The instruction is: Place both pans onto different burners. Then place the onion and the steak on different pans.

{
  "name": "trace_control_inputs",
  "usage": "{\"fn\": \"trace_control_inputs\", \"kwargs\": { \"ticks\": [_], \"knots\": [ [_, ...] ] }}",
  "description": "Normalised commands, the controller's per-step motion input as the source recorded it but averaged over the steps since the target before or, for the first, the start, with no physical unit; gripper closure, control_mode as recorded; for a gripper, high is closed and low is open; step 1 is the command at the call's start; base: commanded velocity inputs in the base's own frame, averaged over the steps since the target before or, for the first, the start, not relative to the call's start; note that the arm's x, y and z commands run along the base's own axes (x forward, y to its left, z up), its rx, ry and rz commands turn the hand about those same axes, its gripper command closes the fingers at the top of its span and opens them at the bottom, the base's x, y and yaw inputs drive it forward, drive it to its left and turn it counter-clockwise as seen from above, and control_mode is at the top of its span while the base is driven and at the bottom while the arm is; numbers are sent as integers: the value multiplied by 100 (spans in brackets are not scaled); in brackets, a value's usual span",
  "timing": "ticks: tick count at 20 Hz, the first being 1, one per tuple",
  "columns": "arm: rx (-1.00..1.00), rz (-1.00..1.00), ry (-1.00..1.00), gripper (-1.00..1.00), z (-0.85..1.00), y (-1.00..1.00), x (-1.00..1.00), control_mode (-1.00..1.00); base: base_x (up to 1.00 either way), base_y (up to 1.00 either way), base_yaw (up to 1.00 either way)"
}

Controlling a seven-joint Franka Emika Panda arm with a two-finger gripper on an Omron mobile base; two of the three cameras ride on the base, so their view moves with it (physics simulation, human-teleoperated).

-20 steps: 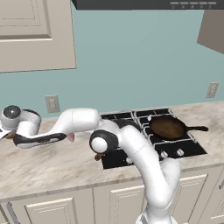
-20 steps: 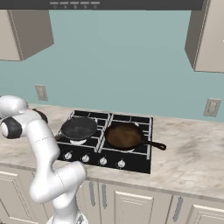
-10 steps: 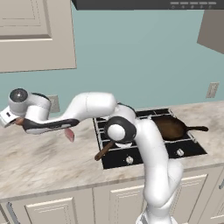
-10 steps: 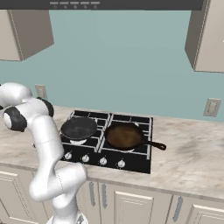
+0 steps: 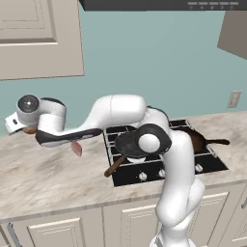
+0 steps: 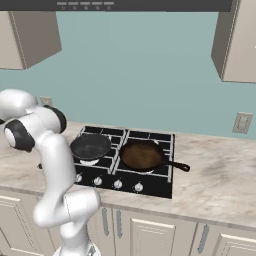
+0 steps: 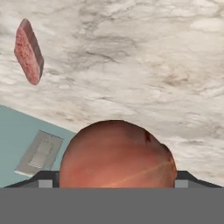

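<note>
Orange-brown onion (image 7: 116, 155): sat right at the fingers in the hand view, large and close; in the left base view it peeked out at the hand, far left, above the counter (image 5: 43, 173).
Fingers (image 5: 24, 126): their tips were hidden behind the onion, which seemed held between them, judging by how it sat clear of the counter.
Steak (image 5: 76, 148): pinkish slab on the counter, just right of the hand and left of the cooktop (image 6: 150, 182); not yet on a pan.
Black pan (image 6: 90, 145): on the front-left burner, its wooden handle (image 5: 116, 166) jutting past the cooktop's front-left edge.
Reddish-brown pan (image 6: 142, 154): on the neighbouring burner to the right, dark handle pointing right.
Progress: both pans placed, apparently; onion and steak were left to deliver.
Room: bare counter lay between hand and cooktop; the jutting handle and the steak were the likely snags.
</note>
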Motion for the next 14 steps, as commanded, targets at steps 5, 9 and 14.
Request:
{"fn": "trace_control_inputs", "kwargs": {
  "ticks": [5, 9, 14],
  "knots": [
    [9, -12, -7, 100, 50, -33, -34, -100, 0, 0, 0],
    [10, -12, -7, 100, 46, -42, -29, -100, 0, 0, 0],
    [9, -11, -6, 100, 42, -49, -34, -100, 0, 0, 0]
  ]
}}
